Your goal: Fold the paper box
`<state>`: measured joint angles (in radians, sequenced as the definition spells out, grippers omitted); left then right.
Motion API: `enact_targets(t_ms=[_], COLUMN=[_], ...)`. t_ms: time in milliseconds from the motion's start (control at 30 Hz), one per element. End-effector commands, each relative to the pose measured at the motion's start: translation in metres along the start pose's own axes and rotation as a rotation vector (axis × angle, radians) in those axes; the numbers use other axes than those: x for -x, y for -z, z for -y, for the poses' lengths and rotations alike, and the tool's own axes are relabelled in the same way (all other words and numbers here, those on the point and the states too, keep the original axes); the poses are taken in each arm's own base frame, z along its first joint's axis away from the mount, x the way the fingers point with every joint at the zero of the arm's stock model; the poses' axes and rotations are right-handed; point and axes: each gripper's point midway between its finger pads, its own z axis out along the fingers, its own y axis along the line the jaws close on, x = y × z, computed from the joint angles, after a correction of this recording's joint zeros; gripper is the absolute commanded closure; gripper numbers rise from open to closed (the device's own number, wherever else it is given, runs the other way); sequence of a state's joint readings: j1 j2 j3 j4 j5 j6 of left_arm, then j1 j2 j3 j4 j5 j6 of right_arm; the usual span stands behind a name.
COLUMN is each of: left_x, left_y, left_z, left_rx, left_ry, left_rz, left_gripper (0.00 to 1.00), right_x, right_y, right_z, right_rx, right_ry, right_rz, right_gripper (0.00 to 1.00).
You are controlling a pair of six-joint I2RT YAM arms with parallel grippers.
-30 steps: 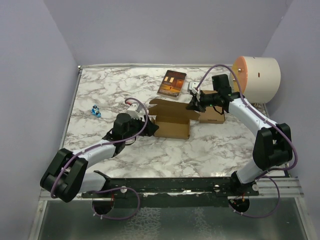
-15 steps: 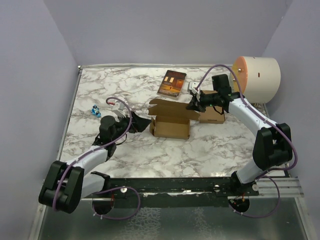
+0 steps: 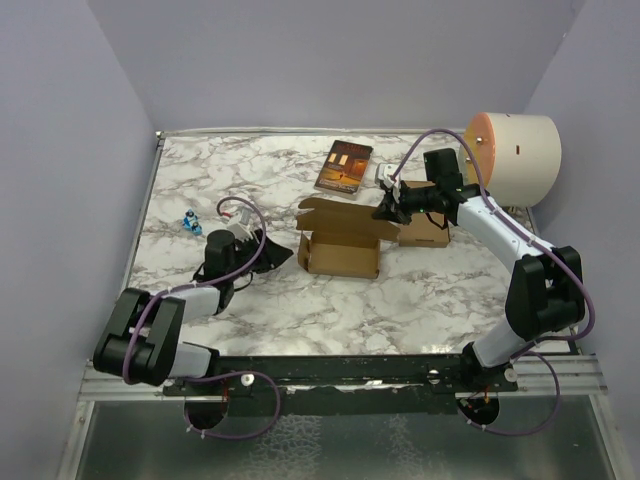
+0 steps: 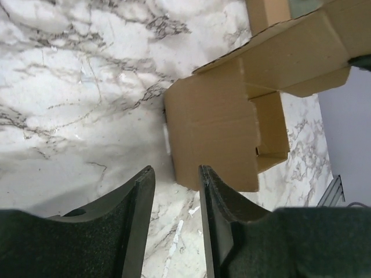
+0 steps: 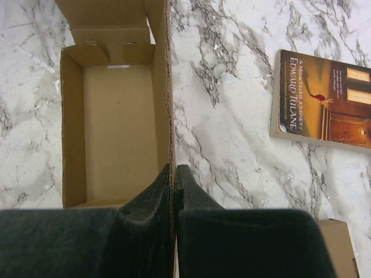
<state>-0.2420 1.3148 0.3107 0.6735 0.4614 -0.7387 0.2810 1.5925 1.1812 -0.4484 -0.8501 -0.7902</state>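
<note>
The paper box (image 3: 340,255) is a brown open-topped carton in the middle of the table, with its lid flap (image 3: 345,215) standing up along the far side. My right gripper (image 3: 386,211) is shut on the raised lid flap (image 5: 171,116), near its right end. The right wrist view shows the box's empty inside (image 5: 116,127). My left gripper (image 3: 272,250) hovers a short way left of the box and touches nothing. In the left wrist view the left gripper (image 4: 177,174) is open, with bare table in the gap and the box's end wall (image 4: 211,133) just ahead.
A dark red-brown book (image 3: 344,166) lies behind the box. A bigger brown carton (image 3: 425,232) sits under the right arm. A cream cylinder with an orange face (image 3: 515,157) stands at the far right. A small blue toy (image 3: 191,224) lies at the left.
My left gripper has pulled back to the left, away from the box's left end, and its jaws have narrowed. The right gripper and the box have not moved.
</note>
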Motion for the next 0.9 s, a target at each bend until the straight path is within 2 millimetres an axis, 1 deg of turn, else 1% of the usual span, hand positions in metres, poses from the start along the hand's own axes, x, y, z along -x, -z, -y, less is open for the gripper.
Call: enact_targets(t_ms=[0, 167, 367, 733, 867], left_x=[-0.002, -0.007, -0.009, -0.025, -0.028], left_y=[-0.012, -0.024, -0.035, -0.055, -0.059], left_z=[0.014, 0.026, 0.030, 0.016, 0.013], left_rx=[-0.090, -0.124, -0.117, 0.027, 0.069], left_ry=[-0.023, -0.039, -0.059, -0.137, -0.161], left_rz=[-0.029, -0.046, -0.065, -0.164, -0.178], left_gripper=[0.59, 0.50, 0.48, 0.49, 0.52], right_x=[-0.011, -0.011, -0.011, -0.009, -0.009], right_y=[-0.005, -0.005, -0.006, -0.007, -0.008], right_z=[-0.005, -0.004, -0.006, -0.008, -0.008], right_rx=[0.019, 0.020, 0.029, 0.035, 0.036], right_ry=[-0.026, -0.026, -0.026, -0.020, -0.020], right_rz=[-0.032, -0.032, -0.028, -0.026, -0.026], right_gripper=[0.99, 0.99, 0.99, 0.99, 0.99])
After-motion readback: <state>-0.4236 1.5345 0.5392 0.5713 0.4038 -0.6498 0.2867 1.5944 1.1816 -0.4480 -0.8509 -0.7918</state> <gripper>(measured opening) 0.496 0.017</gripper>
